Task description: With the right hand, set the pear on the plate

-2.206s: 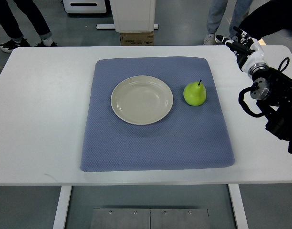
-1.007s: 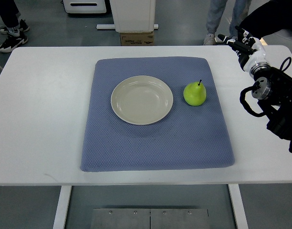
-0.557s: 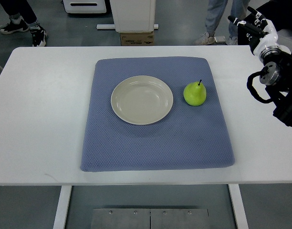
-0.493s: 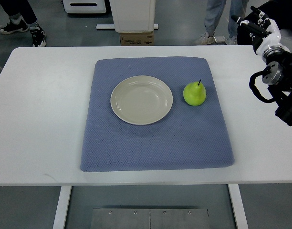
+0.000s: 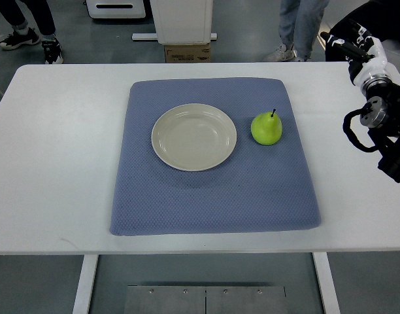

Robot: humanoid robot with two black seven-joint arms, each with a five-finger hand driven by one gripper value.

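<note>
Right hand [image 5: 358, 40] hovering at table's far right corner, fingers extended, holding nothing. Green stemmed pear [image 5: 266, 128] sitting upright on blue mat, just beside round beige plate [image 5: 194, 137]. Advisable: descending over pear, enclosing widest part.

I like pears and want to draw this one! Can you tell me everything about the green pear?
The round, bright green pear looks smooth and a bit shiny, with a short dark stem pointing up. It sits upright on the blue textured cloth mat, just right of the round cream plate, not touching it. Nothing holds it.
</note>
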